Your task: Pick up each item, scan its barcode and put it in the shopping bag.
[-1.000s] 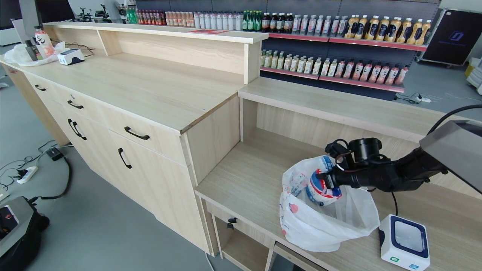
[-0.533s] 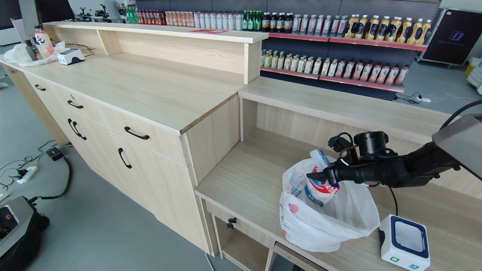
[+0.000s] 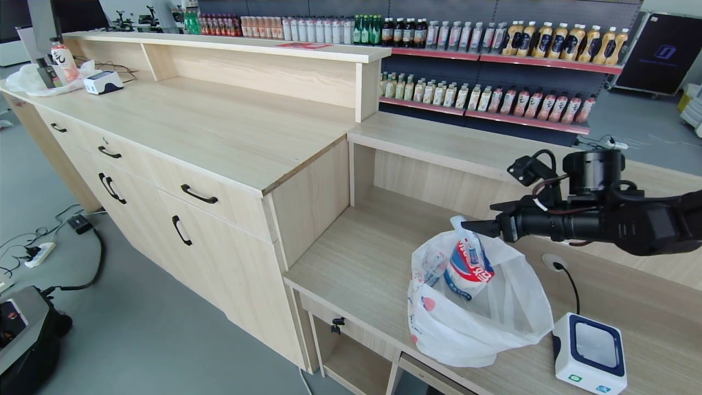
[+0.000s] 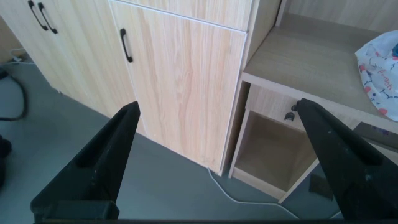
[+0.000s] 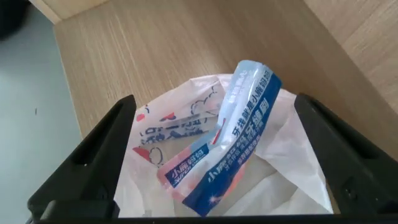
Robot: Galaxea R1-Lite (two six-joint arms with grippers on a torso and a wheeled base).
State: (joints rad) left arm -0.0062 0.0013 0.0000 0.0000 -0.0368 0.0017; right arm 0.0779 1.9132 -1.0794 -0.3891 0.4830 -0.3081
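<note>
One blue, white and red snack packet (image 3: 467, 262) leans tilted inside the white shopping bag (image 3: 482, 329), its top poking above the rim. The bag sits near the front edge of the lower desk (image 3: 362, 258), bare wood to its left and the barcode scanner (image 3: 589, 351) just beside it on the right. The right gripper (image 3: 475, 225) hovers above the bag's mouth, fingers wide, holding nothing. The left gripper (image 4: 217, 109) hangs over the floor (image 4: 56, 118) by a cabinet door (image 4: 180, 81), fingers wide too.

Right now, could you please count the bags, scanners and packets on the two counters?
Bags: 2, near bag, far bag
Scanners: 2, near scanner, far scanner
Packets: 1, packet in the near bag
Total: 5
</note>
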